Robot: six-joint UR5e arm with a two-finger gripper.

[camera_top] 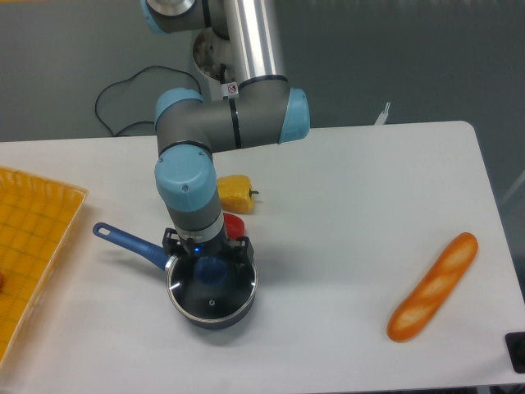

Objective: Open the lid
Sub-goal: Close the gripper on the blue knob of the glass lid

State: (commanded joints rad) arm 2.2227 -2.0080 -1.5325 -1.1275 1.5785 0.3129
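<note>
Tool: the tool (209, 264) points straight down from the grey-and-blue arm, its two dark fingers (243, 254) spread either side of the blue knob (209, 269); whether they have closed on the knob cannot be told from this view.
Lid position: the lid (212, 289) lies directly under the tool, seated flat on the saucepan (194, 316), toward the front left of the desk (344, 213).
Lid orientation: it is a round disc with no long axis; it lies level, knob upward at its centre.
Lid look: clear glass that reads dark over the pan, a thin bright metal rim, a small pale dot on the glass toward the front.
Saucepan: dark body, with a blue handle (131, 244) running out to the back left.
Just behind: a red object (233, 225), partly hidden by the arm, and a yellow pepper (233, 194) beyond it.
Left edge: an orange-yellow mesh tray (29, 246).
Far right: a bread loaf (432, 287), lying diagonally, well apart from the pan.
</note>
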